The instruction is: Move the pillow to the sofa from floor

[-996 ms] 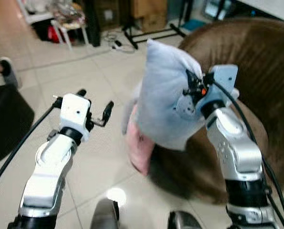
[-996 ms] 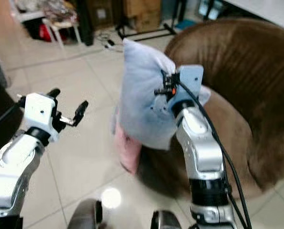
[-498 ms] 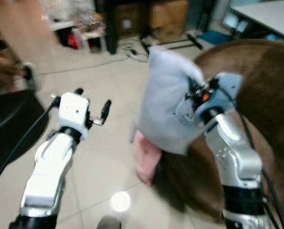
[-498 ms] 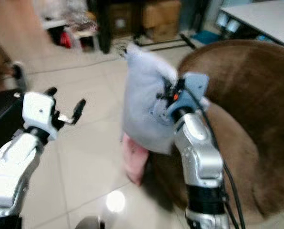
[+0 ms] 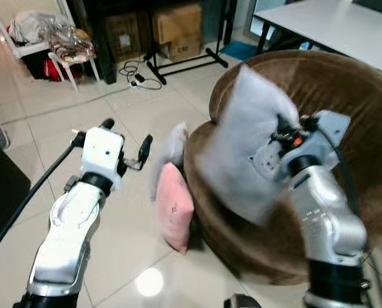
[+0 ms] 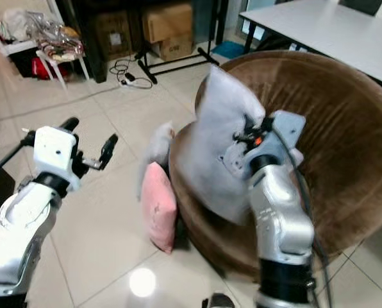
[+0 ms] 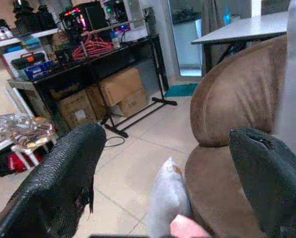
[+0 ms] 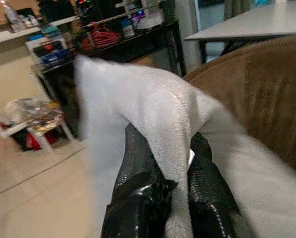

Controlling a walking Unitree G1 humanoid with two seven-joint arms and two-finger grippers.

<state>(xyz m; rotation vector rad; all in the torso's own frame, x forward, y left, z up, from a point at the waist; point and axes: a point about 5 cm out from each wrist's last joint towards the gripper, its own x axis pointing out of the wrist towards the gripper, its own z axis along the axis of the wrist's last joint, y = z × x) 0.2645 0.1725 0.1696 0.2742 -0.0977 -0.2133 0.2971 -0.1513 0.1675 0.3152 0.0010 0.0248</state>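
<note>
The floor (image 5: pixel 133 237) is pale glossy tile with a round light reflection near its front edge. A white table (image 5: pixel 325 29) stands at the far right. Cardboard boxes (image 5: pixel 175 29) sit under a dark desk (image 7: pixel 96 54) along the far wall, with a black stand (image 5: pixel 181 61) and loose cables (image 5: pixel 136 80) on the tiles before them. A white stool (image 5: pixel 66 54) holding a cluttered bundle stands at the far left.

A lived-in home room, probably a living room: a round brown sofa (image 5: pixel 345 90) just behind the right end effector (image 8: pixel 170 163), pale tiled floor (image 5: pixel 43 122) under the left end effector (image 5: pixel 125 142), cardboard boxes (image 5: pixel 176 22) and a white worktop (image 5: pixel 332 29) beyond.
</note>
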